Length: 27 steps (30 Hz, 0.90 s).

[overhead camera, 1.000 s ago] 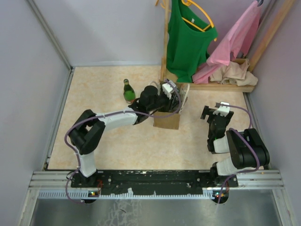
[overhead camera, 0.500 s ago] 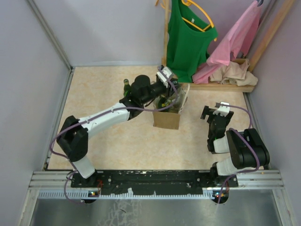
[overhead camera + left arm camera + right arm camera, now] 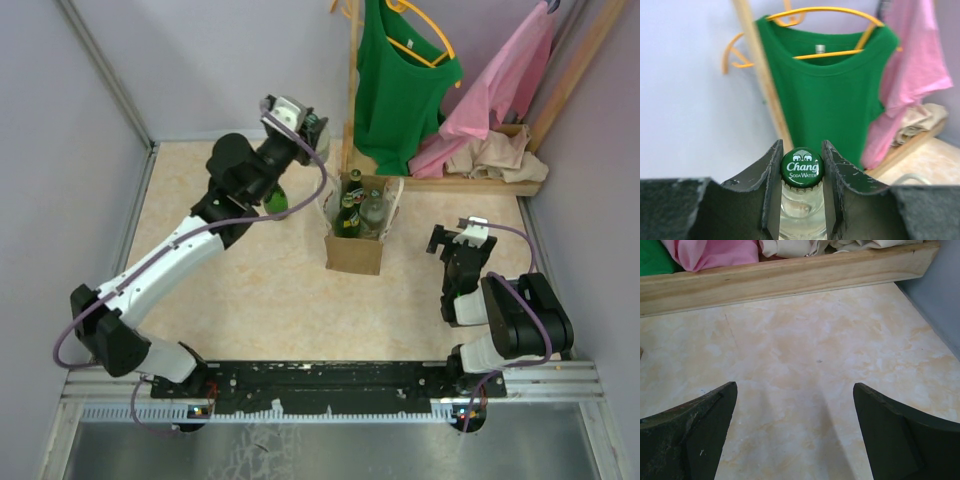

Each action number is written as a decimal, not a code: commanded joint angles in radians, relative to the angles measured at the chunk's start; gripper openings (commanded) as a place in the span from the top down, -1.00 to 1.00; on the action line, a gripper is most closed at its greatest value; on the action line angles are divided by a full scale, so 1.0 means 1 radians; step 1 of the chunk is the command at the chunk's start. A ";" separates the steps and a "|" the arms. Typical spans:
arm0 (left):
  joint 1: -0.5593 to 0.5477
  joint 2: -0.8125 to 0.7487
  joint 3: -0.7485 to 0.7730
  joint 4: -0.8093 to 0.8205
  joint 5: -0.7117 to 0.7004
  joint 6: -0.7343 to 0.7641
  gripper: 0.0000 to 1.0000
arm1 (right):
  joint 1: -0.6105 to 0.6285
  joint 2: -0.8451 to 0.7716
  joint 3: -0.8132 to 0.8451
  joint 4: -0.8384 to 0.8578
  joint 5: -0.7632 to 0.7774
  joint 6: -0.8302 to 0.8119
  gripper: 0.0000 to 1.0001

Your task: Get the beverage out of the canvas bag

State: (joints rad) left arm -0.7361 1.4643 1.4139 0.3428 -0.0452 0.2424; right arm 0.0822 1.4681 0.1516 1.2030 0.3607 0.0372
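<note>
The tan canvas bag (image 3: 353,255) stands upright mid-table with its mouth open, and green and clear bottles (image 3: 352,210) show inside it. My left gripper (image 3: 300,122) is raised high, up and to the left of the bag, clear of its rim. In the left wrist view this gripper (image 3: 801,155) is shut on the neck of a clear beverage bottle (image 3: 801,212) with a green Chang soda water cap (image 3: 801,169). My right gripper (image 3: 460,240) rests to the right of the bag, and its wrist view shows it (image 3: 794,390) open over bare floor.
A green bottle (image 3: 276,200) stands on the table left of the bag, partly behind my left arm. A wooden rack at the back carries a green shirt (image 3: 400,80) and a pink shirt (image 3: 500,85). Pink and beige cloth (image 3: 490,155) lies on its base. Walls close both sides.
My left gripper has come up out of the bag with the clear bottle and swung up and to the left. The right arm has stayed still.
</note>
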 commanded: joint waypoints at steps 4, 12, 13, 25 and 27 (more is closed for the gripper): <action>0.189 -0.185 -0.050 0.055 -0.151 -0.048 1.00 | -0.001 -0.017 0.020 0.046 0.004 0.003 -0.98; 0.384 -0.248 -0.175 0.001 -0.232 -0.165 1.00 | -0.001 -0.017 0.019 0.046 0.003 0.003 -0.98; 0.410 -0.257 -0.200 0.003 -0.216 -0.188 1.00 | -0.002 -0.017 0.020 0.046 0.004 0.003 -0.98; 0.483 -0.253 -0.497 0.197 -0.191 -0.256 1.00 | -0.001 -0.017 0.019 0.046 0.004 0.002 -0.98; 0.484 -0.227 -0.506 0.216 -0.198 -0.242 1.00 | -0.001 -0.017 0.020 0.046 0.003 0.003 -0.98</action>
State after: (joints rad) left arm -0.2523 1.2438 0.8925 0.2886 -0.2478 0.0040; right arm 0.0822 1.4681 0.1516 1.2030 0.3611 0.0372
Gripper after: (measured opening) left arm 0.378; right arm 0.991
